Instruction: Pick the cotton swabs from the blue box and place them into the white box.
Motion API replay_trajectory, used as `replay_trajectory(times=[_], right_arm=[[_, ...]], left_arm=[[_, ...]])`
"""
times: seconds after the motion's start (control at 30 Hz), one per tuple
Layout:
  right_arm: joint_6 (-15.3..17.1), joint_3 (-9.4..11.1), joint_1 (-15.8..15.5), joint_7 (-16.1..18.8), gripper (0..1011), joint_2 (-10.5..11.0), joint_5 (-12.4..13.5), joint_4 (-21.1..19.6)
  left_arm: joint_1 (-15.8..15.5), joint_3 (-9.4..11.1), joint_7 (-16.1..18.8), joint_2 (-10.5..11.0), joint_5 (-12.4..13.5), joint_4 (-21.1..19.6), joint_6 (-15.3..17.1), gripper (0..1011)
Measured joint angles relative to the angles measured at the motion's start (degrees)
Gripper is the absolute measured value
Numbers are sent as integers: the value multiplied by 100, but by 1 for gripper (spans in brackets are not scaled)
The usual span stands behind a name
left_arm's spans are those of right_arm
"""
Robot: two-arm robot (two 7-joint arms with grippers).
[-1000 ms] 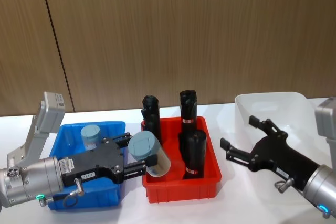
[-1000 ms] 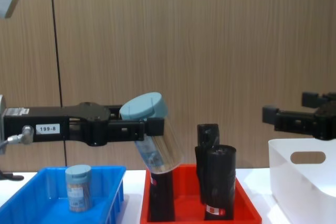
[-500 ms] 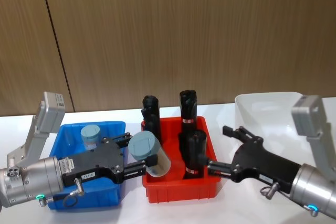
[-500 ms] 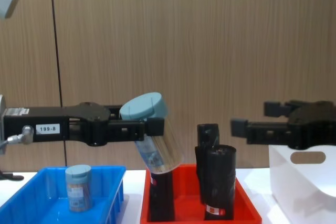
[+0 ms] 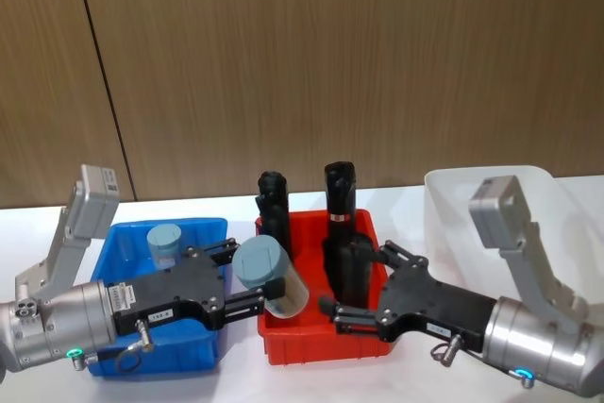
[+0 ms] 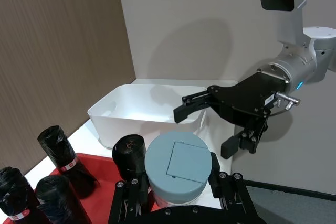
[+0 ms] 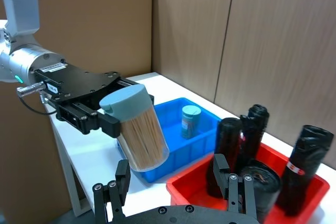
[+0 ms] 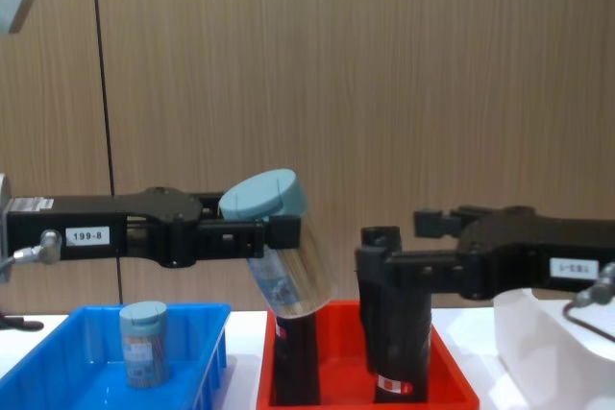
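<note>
My left gripper (image 5: 247,277) is shut on a cotton swabs jar (image 5: 272,277), clear with a grey-blue lid. It holds the jar tilted in the air, between the blue box (image 5: 121,234) and the red bin. In the chest view that jar (image 8: 286,261) hangs with its bottom just at the rim of the red bin. A second cotton swabs jar (image 5: 164,243) stands upright in the blue box. My right gripper (image 5: 356,280) is open over the red bin, just right of the held jar and not touching it. The white box (image 5: 451,194) sits at the far right, partly behind my right arm.
The red bin (image 5: 321,343) stands between the two boxes and holds several tall black rolls (image 5: 339,192) with red-white labels, right under my right gripper. A wooden wall runs behind the white table.
My right gripper has swung left from over the white box to above the red bin, close to the held jar. The left gripper and its jar have stayed still.
</note>
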Motion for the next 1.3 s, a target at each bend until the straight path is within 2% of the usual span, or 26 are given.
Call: replay_trajectory(times=[0.67, 1.3], right_arm=[[-120, -308, 366, 240, 1001, -348, -267, 497], [-528, -560, 491, 240, 1001, -517, -683, 700]], left_arm=[[0, 0, 1, 0, 0, 0, 0, 660], [0, 0, 1, 0, 0, 0, 0, 660]])
